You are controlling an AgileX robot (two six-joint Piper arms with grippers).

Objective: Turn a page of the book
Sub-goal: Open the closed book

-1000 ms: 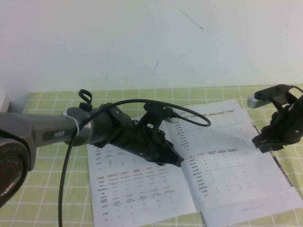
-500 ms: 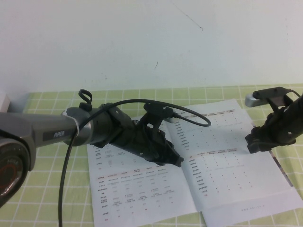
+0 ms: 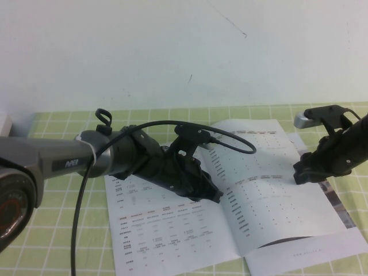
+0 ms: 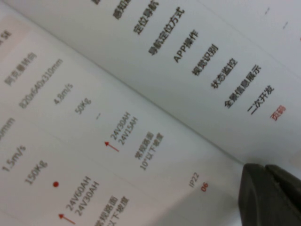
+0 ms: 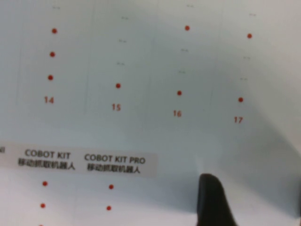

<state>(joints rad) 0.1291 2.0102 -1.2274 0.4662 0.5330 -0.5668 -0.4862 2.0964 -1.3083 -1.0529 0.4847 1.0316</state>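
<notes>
Thin white paper book [image 3: 184, 230]: small grey tables, reddish headings. Lifted white flexible page [image 3: 276, 184]: sparse red dots, red numbers, grey label band with dark letters. Bench cloth [image 3: 57, 230]: light green squares, pale grid lines. Black left hand [image 3: 214, 195] on grey arm, black cable. Black right hand [image 3: 303, 172], silver part above. Wall [image 3: 172, 52] white.

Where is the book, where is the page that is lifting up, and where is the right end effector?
book [image 3: 172, 230]: high view, flat left-hand page.
page [image 3: 276, 190]: high view, middle of the raised right-hand sheet.
right end effector [image 3: 305, 171]: high view, dark tip at the page's outer edge.
</notes>
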